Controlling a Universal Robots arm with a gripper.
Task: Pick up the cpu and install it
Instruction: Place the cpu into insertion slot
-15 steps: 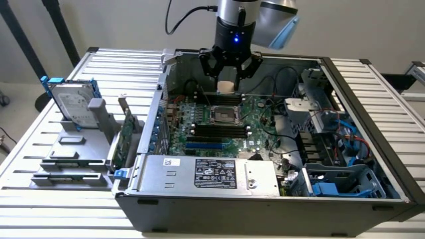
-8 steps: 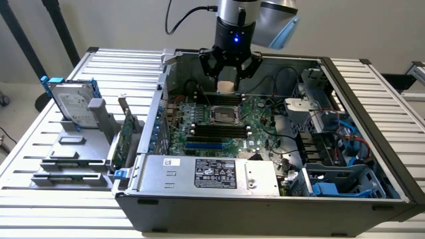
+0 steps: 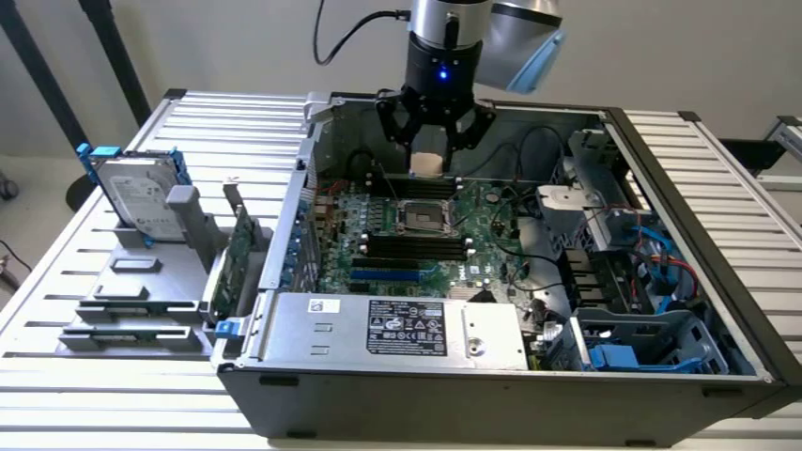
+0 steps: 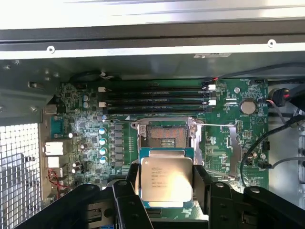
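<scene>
The cpu (image 4: 166,179), a small flat square chip with a dull silver top and printed text, sits clamped between the black fingers (image 4: 202,177) of my gripper (image 4: 167,183). In the exterior view the gripper (image 3: 430,155) hangs over the open computer case, with the cpu (image 3: 429,165) showing as a pale block between its fingers. It hovers above the motherboard (image 3: 489,211), a little beyond the open cpu socket (image 3: 424,219). Through the wrist camera the empty socket (image 4: 164,136) lies just past the chip's edge, its metal frame lifted open.
The open case (image 3: 701,310) has tall walls, a power supply (image 3: 389,329) at the front, and cables with blue drive bays (image 3: 640,352) on the exterior view's right. Memory slots (image 4: 157,98) flank the socket. A hard drive (image 3: 131,193) and a green card (image 3: 232,258) stand in a grey rack outside.
</scene>
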